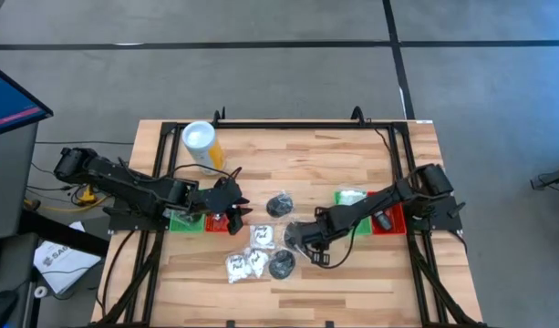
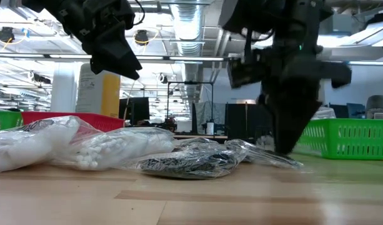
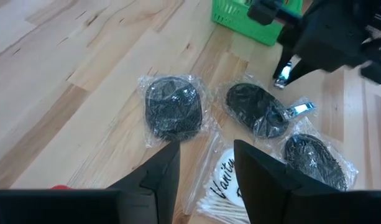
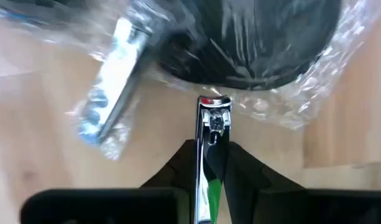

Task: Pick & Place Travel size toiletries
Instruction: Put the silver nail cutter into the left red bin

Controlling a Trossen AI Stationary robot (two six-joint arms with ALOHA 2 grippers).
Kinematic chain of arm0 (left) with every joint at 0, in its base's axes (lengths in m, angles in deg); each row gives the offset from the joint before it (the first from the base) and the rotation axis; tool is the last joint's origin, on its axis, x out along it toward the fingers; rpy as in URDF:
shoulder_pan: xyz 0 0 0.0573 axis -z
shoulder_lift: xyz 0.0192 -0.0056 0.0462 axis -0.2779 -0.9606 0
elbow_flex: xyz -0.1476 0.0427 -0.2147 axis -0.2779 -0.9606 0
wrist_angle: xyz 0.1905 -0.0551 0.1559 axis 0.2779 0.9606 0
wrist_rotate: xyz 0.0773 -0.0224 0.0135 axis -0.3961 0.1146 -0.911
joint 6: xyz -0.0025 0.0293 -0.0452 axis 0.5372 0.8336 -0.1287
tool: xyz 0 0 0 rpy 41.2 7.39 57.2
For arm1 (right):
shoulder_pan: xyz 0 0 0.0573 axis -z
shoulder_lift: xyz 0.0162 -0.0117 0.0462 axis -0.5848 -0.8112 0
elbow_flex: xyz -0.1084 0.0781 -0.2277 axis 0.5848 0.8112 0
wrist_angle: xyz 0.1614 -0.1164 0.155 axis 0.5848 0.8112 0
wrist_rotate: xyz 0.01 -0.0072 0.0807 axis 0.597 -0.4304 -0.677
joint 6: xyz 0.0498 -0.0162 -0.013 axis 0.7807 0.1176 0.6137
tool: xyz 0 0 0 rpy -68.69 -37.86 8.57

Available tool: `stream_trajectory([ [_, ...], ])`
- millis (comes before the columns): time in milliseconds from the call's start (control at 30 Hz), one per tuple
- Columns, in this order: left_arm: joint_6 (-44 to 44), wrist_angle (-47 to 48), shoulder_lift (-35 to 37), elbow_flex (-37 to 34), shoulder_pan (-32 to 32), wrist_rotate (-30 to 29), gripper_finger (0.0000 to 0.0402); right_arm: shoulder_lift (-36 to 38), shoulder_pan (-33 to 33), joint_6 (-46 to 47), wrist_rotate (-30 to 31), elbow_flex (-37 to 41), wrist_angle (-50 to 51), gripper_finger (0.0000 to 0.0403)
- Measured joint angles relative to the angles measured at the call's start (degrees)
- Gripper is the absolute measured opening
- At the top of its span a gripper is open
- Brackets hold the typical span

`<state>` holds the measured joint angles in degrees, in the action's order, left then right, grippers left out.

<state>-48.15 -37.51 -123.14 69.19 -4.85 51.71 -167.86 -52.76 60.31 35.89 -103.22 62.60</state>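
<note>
Several toiletries lie mid-table: black discs in clear wrap (image 1: 280,205) (image 1: 282,266) (image 3: 171,107), white sachets (image 1: 262,235) (image 1: 236,266), and a silvery piece in clear wrap (image 4: 115,81). My right gripper (image 1: 297,239) (image 2: 282,147) points down beside the middle black disc (image 3: 255,109), shut on a small silvery clipper-like piece (image 4: 213,124). My left gripper (image 1: 235,208) (image 3: 206,168) hangs open above the table's left part, over bare wood by the red tray, touching nothing. My right gripper pinches the silvery piece by its flat sides (image 4: 210,163) between its two fingers, coming from above and pointing down. The piece lies along the fingers, and its free end (image 4: 214,106) sticks out past their tips. Whether that end touches the table, I cannot tell.
A yellow cylinder with a white top (image 1: 203,146) stands at the far left. Green (image 1: 181,220) and red (image 1: 217,222) trays sit under my left arm, and green (image 1: 352,196) and red (image 1: 389,220) trays sit under my right arm. Bare wood lies along the near edge.
</note>
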Motion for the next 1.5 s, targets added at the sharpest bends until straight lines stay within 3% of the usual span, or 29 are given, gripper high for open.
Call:
stream_trajectory([
  [200, 0.5, -1.6, 0.0, 0.0, 0.0, 0.0, 0.014, 4.4, 0.6, -2.8, 2.4, -0.1, -1.1, 0.0043],
  [567, 12.8, -13.2, 0.0, 0.0, 0.0, -0.9, 0.014, 14.3, 3.9, -12.3, 14.3, -0.3, -10.8, 0.0043],
  [1033, 25.2, -25.7, 0.0, 0.0, 0.0, -0.9, 0.014, 17.5, 7.7, -27.1, 14.1, -0.3, -29.6, 0.0043],
  [1500, 31.1, -31.7, 0.0, 0.0, -0.5, 1.5, 0.014, 17.5, 8.6, -31.7, 10.9, -0.3, -36.9, 0.0043],
])
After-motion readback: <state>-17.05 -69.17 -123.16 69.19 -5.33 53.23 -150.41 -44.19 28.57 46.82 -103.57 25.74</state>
